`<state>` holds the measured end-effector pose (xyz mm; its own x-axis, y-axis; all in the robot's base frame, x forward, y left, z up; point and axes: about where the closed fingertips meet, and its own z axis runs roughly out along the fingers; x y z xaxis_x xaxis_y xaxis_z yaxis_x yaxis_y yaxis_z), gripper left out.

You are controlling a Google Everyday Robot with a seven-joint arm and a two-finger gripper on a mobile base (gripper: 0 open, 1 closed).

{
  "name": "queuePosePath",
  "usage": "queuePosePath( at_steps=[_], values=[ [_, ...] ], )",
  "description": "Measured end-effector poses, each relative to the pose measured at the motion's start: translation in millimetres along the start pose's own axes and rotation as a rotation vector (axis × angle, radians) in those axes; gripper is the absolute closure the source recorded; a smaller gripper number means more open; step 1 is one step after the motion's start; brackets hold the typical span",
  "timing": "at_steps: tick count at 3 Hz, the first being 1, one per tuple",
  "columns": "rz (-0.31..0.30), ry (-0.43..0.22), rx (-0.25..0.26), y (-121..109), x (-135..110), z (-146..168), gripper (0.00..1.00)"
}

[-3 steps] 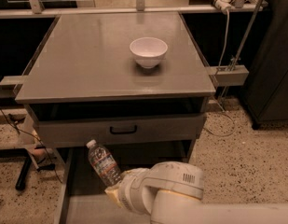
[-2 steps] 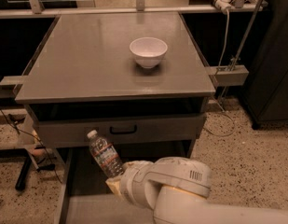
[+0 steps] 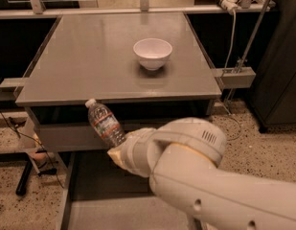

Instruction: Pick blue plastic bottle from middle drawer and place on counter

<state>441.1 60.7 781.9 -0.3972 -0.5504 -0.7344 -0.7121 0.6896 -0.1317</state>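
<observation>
The blue plastic bottle, clear and ribbed with a white cap and a red-blue-white label, hangs tilted in the air, cap up and to the left. Its cap is level with the front edge of the counter. My gripper is shut on the bottle's lower end, at the tip of my large white arm, which hides most of the gripper. The middle drawer stands open below, its grey floor showing at the lower left.
A white bowl stands on the counter, right of its middle. A closed grey drawer front sits just behind the bottle. A dark cabinet stands at the right. Cables and a metal bracket hang by the counter's right side.
My gripper has lifted the bottle out of the open drawer, up and slightly left, from below the drawer front to the height of the counter's front edge.
</observation>
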Motion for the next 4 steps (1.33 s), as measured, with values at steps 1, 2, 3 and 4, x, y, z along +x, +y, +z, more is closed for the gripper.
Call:
queuePosePath(
  at_steps=[1, 2, 3, 4],
  values=[
    [-0.041, 0.003, 0.027, -30.4, -36.8, -18.1, 1.00],
    [-0.090, 0.017, 0.055, -56.4, -70.6, -38.2, 1.00],
    [-0.132, 0.031, 0.062, -75.4, -103.8, -48.1, 1.00],
    [-0.127, 0.036, 0.054, -75.9, -102.3, -46.0, 1.00]
  ],
)
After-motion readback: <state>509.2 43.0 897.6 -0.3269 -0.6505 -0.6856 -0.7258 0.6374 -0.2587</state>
